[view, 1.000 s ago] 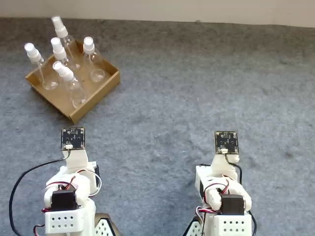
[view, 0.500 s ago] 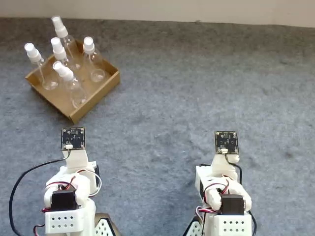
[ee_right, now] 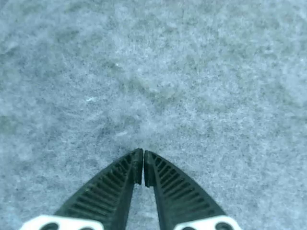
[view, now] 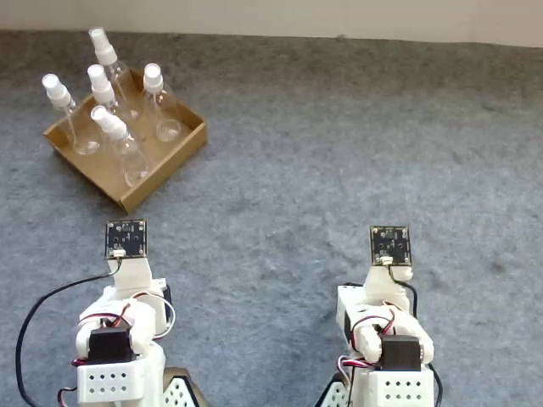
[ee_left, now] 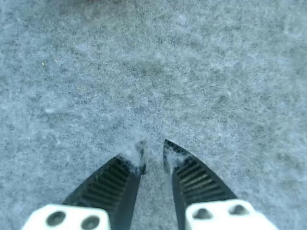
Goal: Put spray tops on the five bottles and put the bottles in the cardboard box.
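Far left and towards the back, the cardboard box (view: 127, 200) sat at an angle on the grey carpet (view: 339, 127). All five bottles (view: 127, 157) stood inside it, each capped with one of the white spray tops (view: 101, 86). Tricky to read, though: the bottles were clear, so their bodies melted into the cardboard, and only the white tops and round bases came through cleanly. The rearmost bottle (view: 114, 68) showed its top beyond the box's far wall. Whether any bottles touched each other, I couldn't tell.

Moving right, the arm nearer the box (view: 114, 339) was folded low at the near edge, its tip just short of the box. Its base was cut off by the frame, and a small circuit board (view: 126, 238) at its tip covered whatever lay beneath. The other arm (view: 386, 339) sat beside it in the same folded pose, cut off the same way, with its own circuit board (view: 390, 245) on top.

Down to the pincers! The left gripper (ee_left: 153, 146) pointed at the carpet, jaws parted by a narrow slit with nothing between them. Pale fluff clung to its fingertips (ee_left: 136, 155). The right gripper (ee_right: 143, 165) had its jaws pressed together tip to tip, gripping nothing. Whether either touched the carpet was impossible to call.
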